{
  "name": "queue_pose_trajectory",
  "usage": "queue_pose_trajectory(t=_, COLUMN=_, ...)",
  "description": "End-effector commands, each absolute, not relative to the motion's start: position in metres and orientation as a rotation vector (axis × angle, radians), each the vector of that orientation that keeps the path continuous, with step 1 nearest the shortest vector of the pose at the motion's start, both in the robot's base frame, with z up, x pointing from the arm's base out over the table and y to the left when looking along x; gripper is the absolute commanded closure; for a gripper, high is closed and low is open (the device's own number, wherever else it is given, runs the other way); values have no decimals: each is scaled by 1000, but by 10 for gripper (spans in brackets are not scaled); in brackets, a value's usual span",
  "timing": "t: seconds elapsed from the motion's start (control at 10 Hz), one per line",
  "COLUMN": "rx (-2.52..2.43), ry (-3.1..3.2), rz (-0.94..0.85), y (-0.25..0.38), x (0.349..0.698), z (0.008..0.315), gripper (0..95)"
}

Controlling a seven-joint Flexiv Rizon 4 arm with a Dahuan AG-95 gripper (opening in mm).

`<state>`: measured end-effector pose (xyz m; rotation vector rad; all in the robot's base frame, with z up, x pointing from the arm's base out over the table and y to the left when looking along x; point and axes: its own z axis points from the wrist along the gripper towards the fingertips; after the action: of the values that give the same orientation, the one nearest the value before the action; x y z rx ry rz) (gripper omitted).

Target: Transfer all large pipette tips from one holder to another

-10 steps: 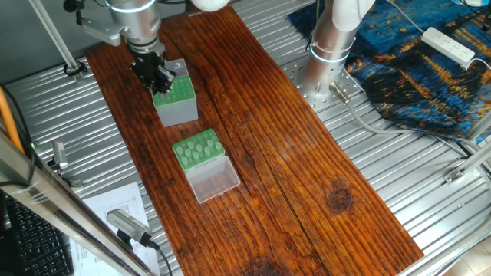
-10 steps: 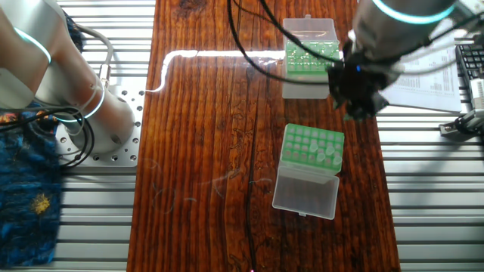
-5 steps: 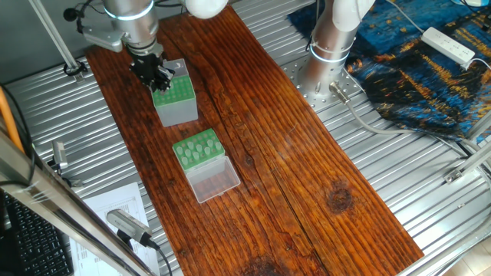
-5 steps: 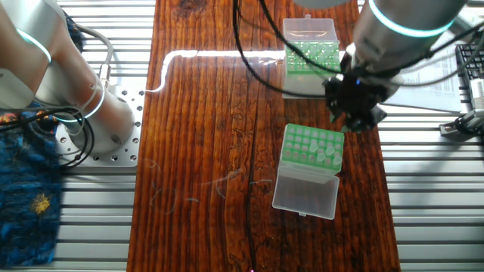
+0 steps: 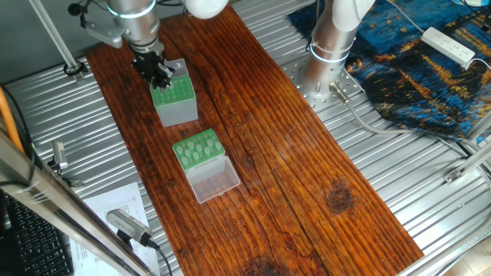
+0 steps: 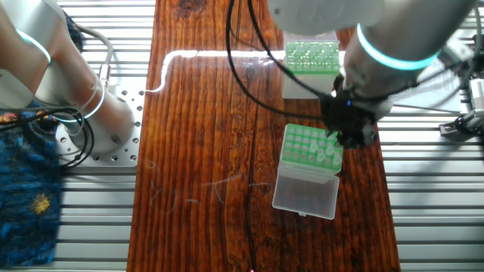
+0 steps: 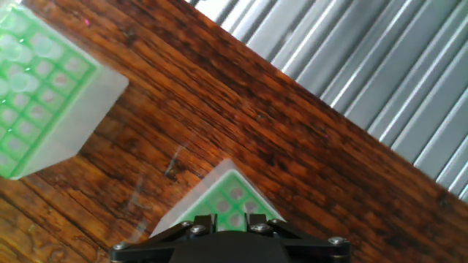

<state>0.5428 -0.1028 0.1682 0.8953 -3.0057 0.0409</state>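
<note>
The gripper (image 5: pixel 159 74) is hovering over the taller grey-sided holder (image 5: pixel 176 102) (jaw state cannot be told). Next to it along the wooden board (image 5: pixel 307 161), the low green rack (image 5: pixel 198 149) is holding several large pipette tips (image 5: pixel 202 151), its clear lid (image 5: pixel 213 179) lying open.

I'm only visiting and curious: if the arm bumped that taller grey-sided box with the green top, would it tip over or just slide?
Probably slide first. The taller box stands flat on the wooden board on a base about as broad as its height, so tipping seems unlikely unless it is struck near its top. Its translucent plastic walls suggest it is light, so even a slight nudge from the gripper might shift it.
</note>
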Motion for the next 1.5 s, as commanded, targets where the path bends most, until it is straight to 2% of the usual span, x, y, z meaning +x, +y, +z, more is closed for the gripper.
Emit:
queue_pose_trajectory(t=0.1, rx=865, ry=-3025, rz=17, y=-112, x=540, z=164, gripper=760)
queue_pose_trajectory(t=1.5, rx=890, ry=-3004, rz=-19, y=-115, x=543, z=151, gripper=760)
